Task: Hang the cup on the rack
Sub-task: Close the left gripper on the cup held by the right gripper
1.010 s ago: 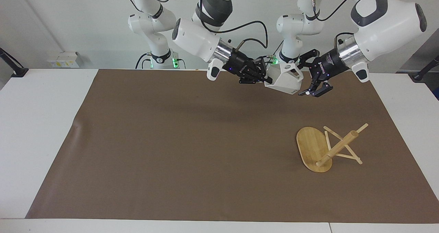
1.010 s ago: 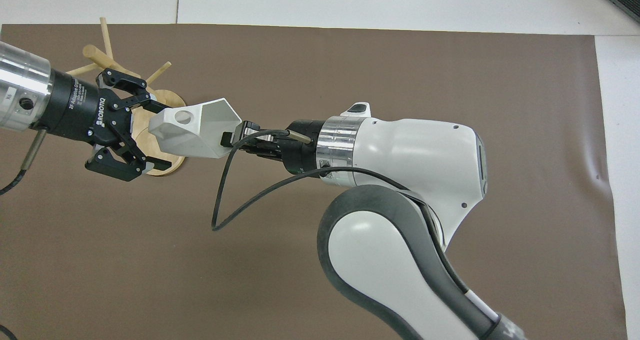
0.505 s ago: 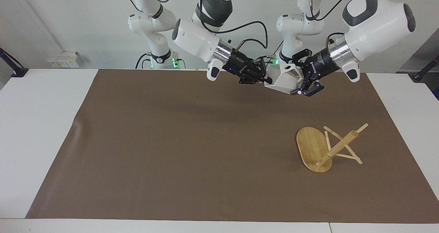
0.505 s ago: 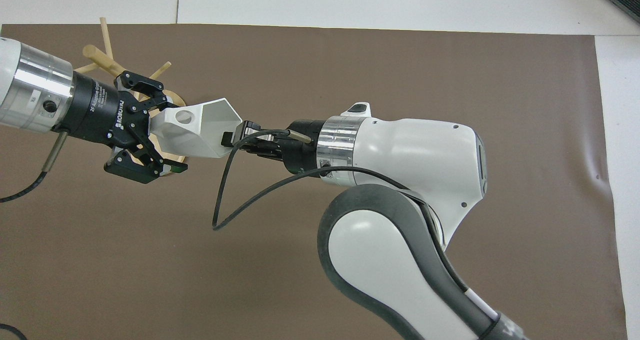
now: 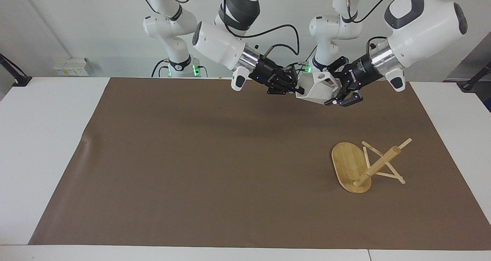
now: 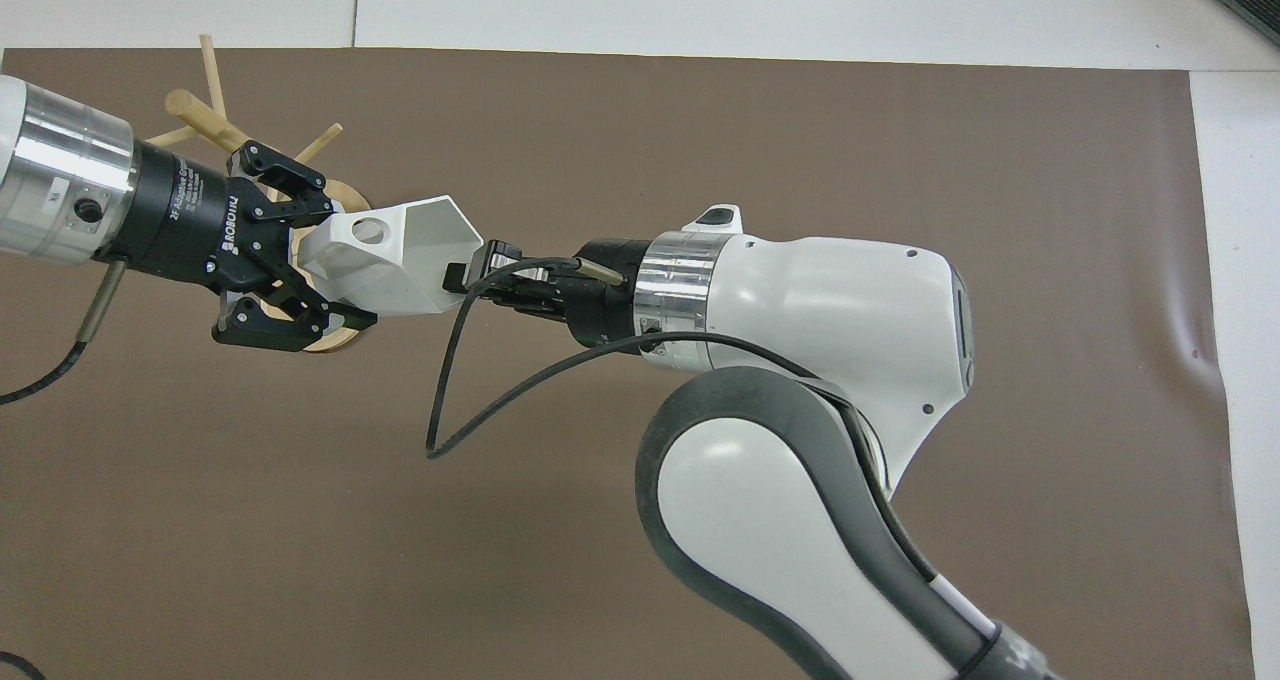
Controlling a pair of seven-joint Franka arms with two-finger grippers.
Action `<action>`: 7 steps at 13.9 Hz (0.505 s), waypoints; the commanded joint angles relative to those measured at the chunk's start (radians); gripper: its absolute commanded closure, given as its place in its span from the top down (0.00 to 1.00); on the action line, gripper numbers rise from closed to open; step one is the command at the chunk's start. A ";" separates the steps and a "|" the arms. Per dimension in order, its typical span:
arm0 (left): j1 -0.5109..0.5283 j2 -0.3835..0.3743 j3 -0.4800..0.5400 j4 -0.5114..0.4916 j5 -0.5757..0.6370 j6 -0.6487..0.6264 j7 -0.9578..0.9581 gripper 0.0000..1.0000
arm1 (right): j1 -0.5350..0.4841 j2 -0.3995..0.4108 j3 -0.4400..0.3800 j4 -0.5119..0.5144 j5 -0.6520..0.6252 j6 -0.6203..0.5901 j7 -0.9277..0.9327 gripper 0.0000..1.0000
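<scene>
In the facing view the cup (image 5: 317, 87) hangs in the air over the robots' end of the brown mat (image 5: 191, 169), pinched at its rim by the right gripper (image 5: 296, 85), whose fingers are closed on the cup's wall. The left gripper (image 5: 340, 89) comes at it from the handle end, its fingers spread wide to either side of the cup's base and handle, not yet closed. The rack (image 5: 364, 164) stands upright on the mat, toward the left arm's end and farther from the robots, post pointing up.

In the overhead view the cup's (image 6: 385, 257) long axis runs straight from the left gripper (image 6: 305, 260) to the right gripper (image 6: 462, 274), mouth toward the right one. The left arm looks nearer the rack (image 6: 215, 120), so a handover seems in hand.
</scene>
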 commanded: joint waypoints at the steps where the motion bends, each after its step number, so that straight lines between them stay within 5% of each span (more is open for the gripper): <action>1: 0.000 -0.040 0.004 -0.043 -0.012 0.036 -0.023 0.00 | -0.007 -0.003 0.011 -0.004 0.022 0.014 0.032 0.00; 3: 0.001 -0.043 0.007 -0.045 -0.009 0.042 -0.025 0.00 | -0.007 -0.003 0.011 -0.002 0.022 0.012 0.069 0.00; 6: 0.005 -0.052 0.009 -0.063 -0.009 0.052 -0.025 0.00 | -0.007 -0.003 0.011 -0.002 0.022 0.014 0.087 1.00; 7: 0.005 -0.054 0.010 -0.071 -0.009 0.062 -0.026 0.00 | -0.007 -0.003 0.011 -0.002 0.021 0.017 0.089 1.00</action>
